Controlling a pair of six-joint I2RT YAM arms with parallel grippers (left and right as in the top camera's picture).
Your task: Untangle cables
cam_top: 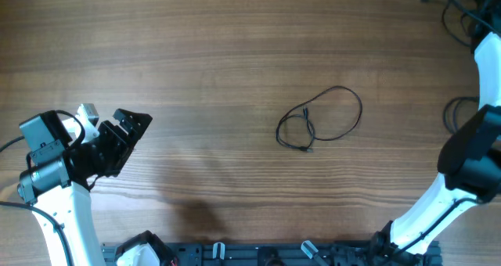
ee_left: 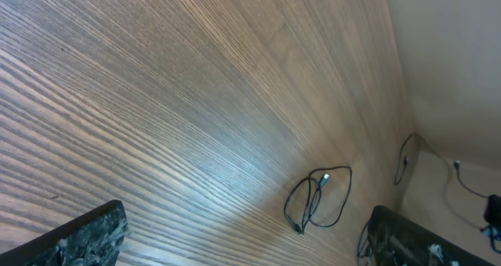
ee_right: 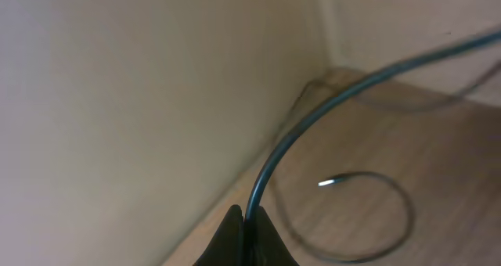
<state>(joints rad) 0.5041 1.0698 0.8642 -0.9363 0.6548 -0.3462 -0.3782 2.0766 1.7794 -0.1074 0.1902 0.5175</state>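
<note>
The right claw (ee_right: 244, 233) clamps a cable (ee_right: 313, 117); the left claw (cam_top: 135, 133) hangs tilted, spread wide.

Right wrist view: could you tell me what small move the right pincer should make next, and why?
Probably open and let go of the pinched cable: the right pincer is shut on it, and a second looped cable lies below.

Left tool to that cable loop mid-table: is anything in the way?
Nothing visible. Only bare table lies between the open left tool and the cable loop. The right tool is shut on another cable.
</note>
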